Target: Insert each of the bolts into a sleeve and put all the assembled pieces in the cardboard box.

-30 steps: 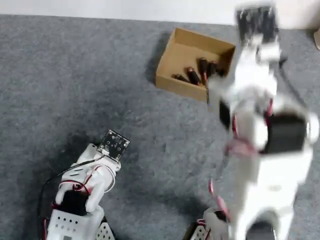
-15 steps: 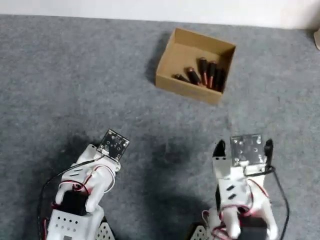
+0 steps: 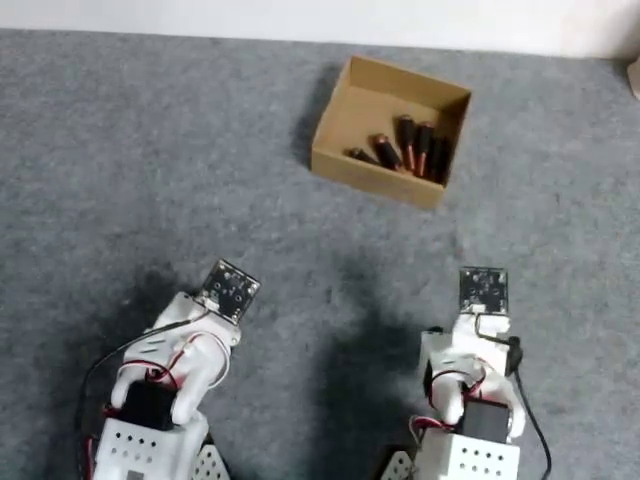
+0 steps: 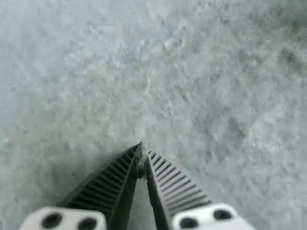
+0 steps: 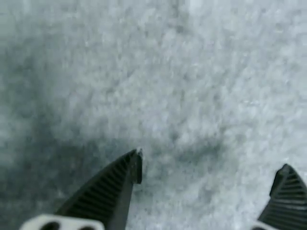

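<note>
Found cardboard box (image 3: pixel 365 173) on the far part of the grey worktop (image 3: pixel 150 150), open side up, set slightly askew to the worktop's far edge. Counted at least 4 assembled pieces (image 3: pixel 405 145) inside, dark with copper-coloured sections, lying loose on the box floor and gathered toward its near wall. Cannot give an exact count where they crowd together, nor tell bolt from sleeve in the high view.

Located left arm (image 3: pixel 170 365) at the near edge, folded low, with left wrist board (image 3: pixel 228 288) at its front end angled toward the worktop centre. Checked left hand (image 4: pixel 142 154) in its own wrist view: fingers (image 4: pixel 108 189) drawn fully together, ribbed pads meeting at the tips, empty, poised over bare grey surface.

Located right arm (image 3: pixel 470 385) at the near edge, alongside the left arm yet well apart from it, likewise folded low, with right wrist board (image 3: pixel 483 290) facing the far side. Checked right hand (image 5: pixel 211 170) in its own wrist view: spread wide, 1 ribbed finger (image 5: pixel 117 187) on one side and the second at the frame's corner, empty, with bare grey surface and a patch of shadow beneath.

Recorded both arms well apart from the box, with a stretch of grey worktop between each hand and the box's near wall.
</note>
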You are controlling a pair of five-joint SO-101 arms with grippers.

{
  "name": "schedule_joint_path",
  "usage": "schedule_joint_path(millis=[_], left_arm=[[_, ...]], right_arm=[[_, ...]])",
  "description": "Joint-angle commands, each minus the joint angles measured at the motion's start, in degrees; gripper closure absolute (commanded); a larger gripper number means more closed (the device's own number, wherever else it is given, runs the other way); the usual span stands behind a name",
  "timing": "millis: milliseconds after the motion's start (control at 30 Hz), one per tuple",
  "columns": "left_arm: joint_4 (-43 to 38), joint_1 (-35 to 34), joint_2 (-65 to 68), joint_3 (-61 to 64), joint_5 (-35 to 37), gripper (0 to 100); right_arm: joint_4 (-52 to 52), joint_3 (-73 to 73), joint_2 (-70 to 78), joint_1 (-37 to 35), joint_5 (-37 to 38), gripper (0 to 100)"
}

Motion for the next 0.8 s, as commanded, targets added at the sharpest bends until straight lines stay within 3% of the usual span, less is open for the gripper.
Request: schedule_joint_path(millis=[0,167,767], left_arm=[[7.7,0.7,-0.1,1.4,-0.1,99],[12.1,0.7,-0.1,1.4,-0.3,99],[12.1,0.8,-0.1,1.4,-0.3,99]], right_arm=[[4.3,8.6,-0.3,1.8,3.3,62.0],[4.4,8.6,-0.3,6.4,10.1,62.0],[4.4,8.6,-0.3,6.5,10.3,62.0]])
